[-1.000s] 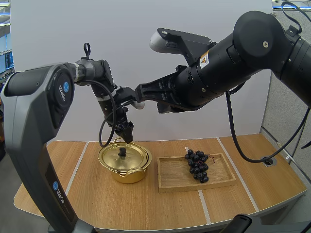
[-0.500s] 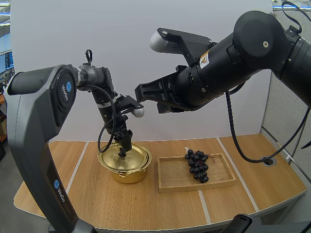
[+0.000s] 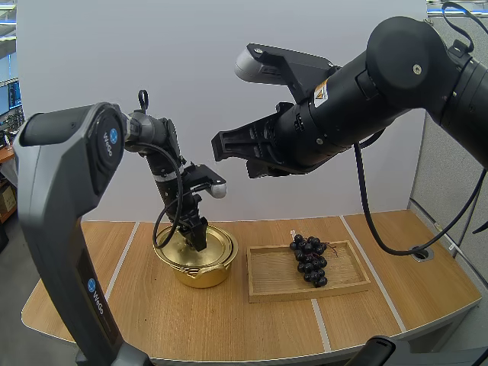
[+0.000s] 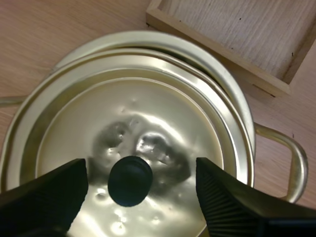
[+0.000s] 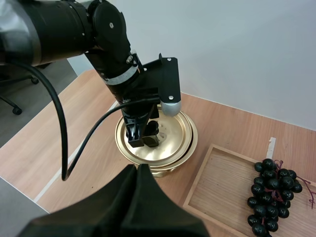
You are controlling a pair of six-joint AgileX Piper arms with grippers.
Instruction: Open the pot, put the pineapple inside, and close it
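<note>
A gold pot [image 3: 194, 267] stands on the table with its lid [image 3: 216, 245] on. The lid [image 4: 148, 123] carries a black knob [image 4: 130, 180]. My left gripper [image 3: 196, 238] is down on the lid and open; in the left wrist view its fingers [image 4: 49, 197] stand on either side of the knob without touching it. My right gripper [image 3: 217, 145] hangs high over the pot, shut on nothing, a single dark wedge [image 5: 137, 170] in its own wrist view. A bunch of dark grapes [image 3: 309, 259] lies on the wooden tray [image 3: 263, 282].
The tray [image 5: 222, 202] sits just right of the pot [image 5: 173, 148], its corner [image 4: 217, 49] close to the pot's rim. One pot handle [image 4: 291, 158] sticks out toward the tray. Bare wood lies in front of both.
My left gripper has come down from above the pot's back edge onto the lid, so its open fingers now flank the knob. The right arm has not moved.
</note>
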